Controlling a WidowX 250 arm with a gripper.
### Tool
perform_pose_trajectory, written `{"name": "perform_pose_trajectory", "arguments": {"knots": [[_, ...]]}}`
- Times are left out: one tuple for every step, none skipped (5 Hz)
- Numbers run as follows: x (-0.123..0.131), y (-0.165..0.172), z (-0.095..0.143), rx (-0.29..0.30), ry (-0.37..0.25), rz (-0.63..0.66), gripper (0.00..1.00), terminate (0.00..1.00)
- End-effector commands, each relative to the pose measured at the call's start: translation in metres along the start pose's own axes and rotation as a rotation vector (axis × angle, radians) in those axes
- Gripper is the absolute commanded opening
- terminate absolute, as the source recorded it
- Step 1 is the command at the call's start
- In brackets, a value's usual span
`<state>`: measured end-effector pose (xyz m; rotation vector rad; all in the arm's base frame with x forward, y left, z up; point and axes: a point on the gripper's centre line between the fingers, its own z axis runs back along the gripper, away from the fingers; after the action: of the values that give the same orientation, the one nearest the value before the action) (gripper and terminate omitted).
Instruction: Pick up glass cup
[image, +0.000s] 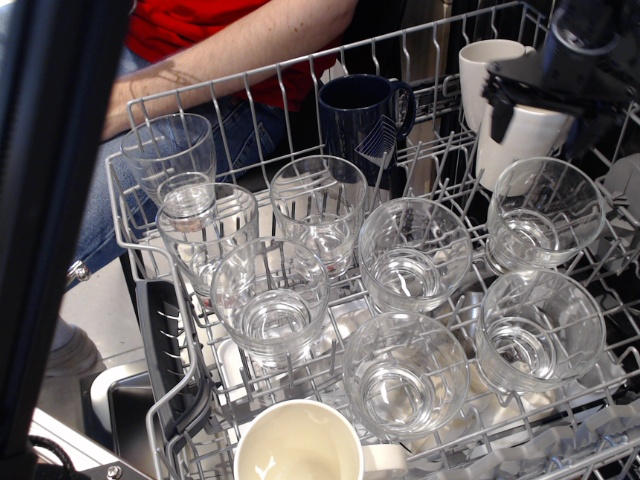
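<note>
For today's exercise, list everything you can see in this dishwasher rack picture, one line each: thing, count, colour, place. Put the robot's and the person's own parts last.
Dish rack: one, grey wire, fills the picture.
Glass cup: five short wide clear ones, centre and right of rack.
Taller glasses: three, clear, left and centre rows.
Dark mug: one, navy, back centre.
Cream mugs: three; one front edge, two back right.
Person's arm: bare forearm, red shirt, jeans, behind the rack.
Dark bar: black, blurred, crossing the left edge; cannot tell what it is.
Gripper: black, back right over a cream mug; blurred.
</note>
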<state>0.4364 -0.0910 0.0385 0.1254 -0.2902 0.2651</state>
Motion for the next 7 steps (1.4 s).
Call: {"name": "perform_pose_trajectory", "arguments": {"knots": [[0.015,0.0,-0.005,-0.022,-0.101,0.004,1.0,0.0],[0.024,0.005,-0.017,-0.013,-0.112,0.017,1.0,0.0],[0.032,0.003,-0.031,0.016,-0.114,0.038,1.0,0.0],[0.037,0.006,-0.043,0.032,-0.116,0.031,1.0,0.0],[0.032,0.006,-0.054,0.043,-0.139,0.032,1.0,0.0],[0.024,0.007,-0.065,0.046,-0.155,0.018,1.0,0.0],[0.015,0.007,-0.072,0.053,-0.168,0.004,1.0,0.0]]}}
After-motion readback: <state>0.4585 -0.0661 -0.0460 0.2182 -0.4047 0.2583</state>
